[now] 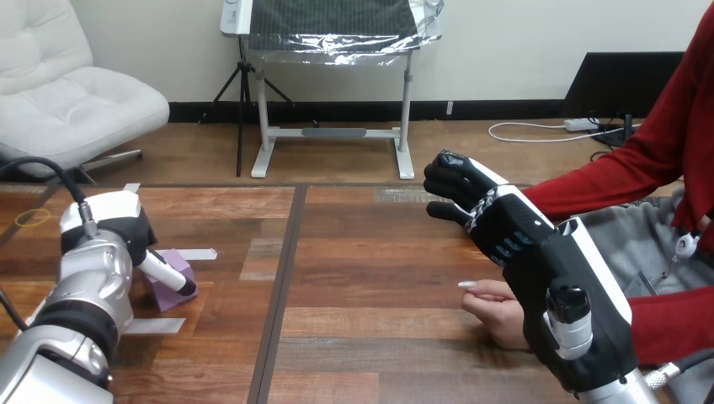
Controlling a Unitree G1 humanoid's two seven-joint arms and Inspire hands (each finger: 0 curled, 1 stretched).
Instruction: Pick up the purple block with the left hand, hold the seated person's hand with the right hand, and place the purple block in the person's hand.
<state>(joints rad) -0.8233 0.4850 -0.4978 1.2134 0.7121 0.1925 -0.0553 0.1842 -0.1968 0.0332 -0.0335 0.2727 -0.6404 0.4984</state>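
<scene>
Closest to me, the left forearm (59, 337), smooth silver metal, comes in over the near left corner of the table (379, 278), whose top is glossy brown wooden planks. By the near right corner the right hand (526, 240) bulks large. It is raised off the wood with its black palm side toward me, its black fingers (450, 181) loosely extended and gripping nothing. It hangs just over and in front of the person's hand (492, 307), which rests on the wood near the right edge with its fingers curled inward. The robot hand hides the wrist behind it, and I cannot tell whether the two touch. On the left side a flat white tape strip (151, 325) lies just beside the forearm. Just beyond it the purple block (171, 290), small, matte and flat-faced, sits on the wood near the left edge. The left hand (118, 223) is down at the block, touching its top and covering part of it; I cannot tell whether it grips the block or merely rests there. A second tape strip (195, 253) lies just beside the block. A dark straight groove (282, 295) runs from the near edge to the far edge, between the block and the person's hand. Farther off, a thin yellow ring (34, 217) lies near the far left corner.
</scene>
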